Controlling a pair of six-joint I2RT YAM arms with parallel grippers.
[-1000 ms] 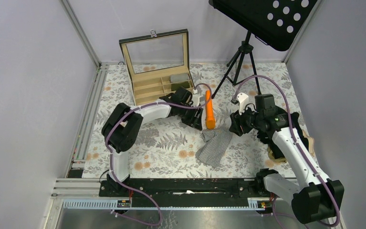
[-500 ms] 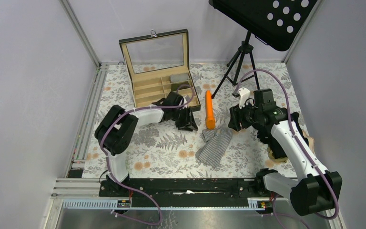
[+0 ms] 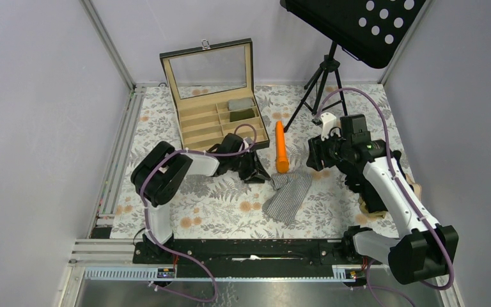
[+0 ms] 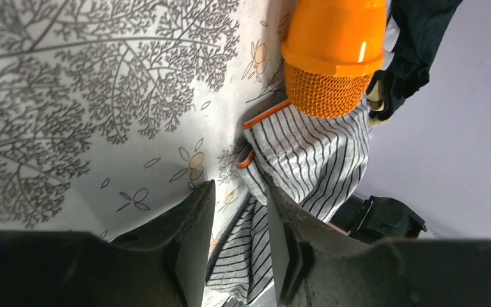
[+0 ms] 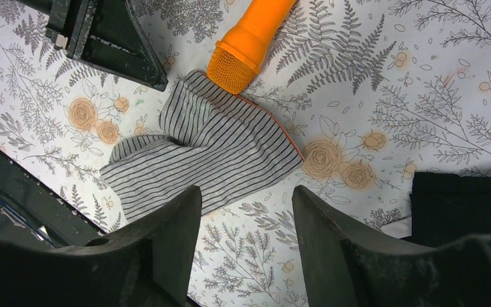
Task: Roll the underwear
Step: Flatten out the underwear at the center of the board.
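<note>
The light grey pinstriped underwear (image 3: 287, 194) lies crumpled on the flowered table (image 3: 217, 204), its orange-trimmed corner (image 4: 265, 115) just below the orange stick (image 3: 281, 148). My left gripper (image 3: 256, 171) sits low at that corner, jaws partly apart. In the left wrist view the left gripper (image 4: 238, 192) shows one finger (image 4: 284, 236) against the striped cloth (image 4: 319, 160), nothing pinched. My right gripper (image 3: 311, 158) hovers open to the right; in the right wrist view the right gripper (image 5: 246, 192) hangs above the cloth's (image 5: 217, 147) edge. A plain black underwear (image 5: 463, 204) lies at the right.
An open wooden box (image 3: 220, 115) with a raised glass lid stands behind the left arm. A black tripod (image 3: 323, 80) holding a music stand stands at the back right. The orange stick (image 5: 246, 45) touches the striped cloth's top. Tan cloth (image 3: 366, 210) lies under the right arm.
My left gripper has come away from the orange stick toward the near side, down to the striped cloth's corner, and its jaws have narrowed. The right gripper shifted slightly back.
</note>
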